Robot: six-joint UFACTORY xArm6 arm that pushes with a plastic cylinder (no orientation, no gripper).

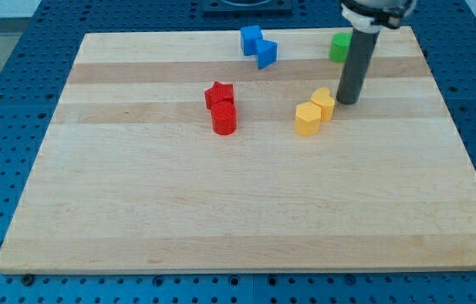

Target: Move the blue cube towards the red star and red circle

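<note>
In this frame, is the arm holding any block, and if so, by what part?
Nothing is held. My tip rests on the board just to the view's right of the two yellow blocks, far from the blue cube.

A lab bench. The wooden table [246,211] lies on a blue perforated mounting plate [2,101]. Small coloured blocks sit on it.

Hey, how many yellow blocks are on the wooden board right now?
2. One yellow block sits just left of my tip; the other yellow block touches it on its lower left. None appear hidden.
</note>
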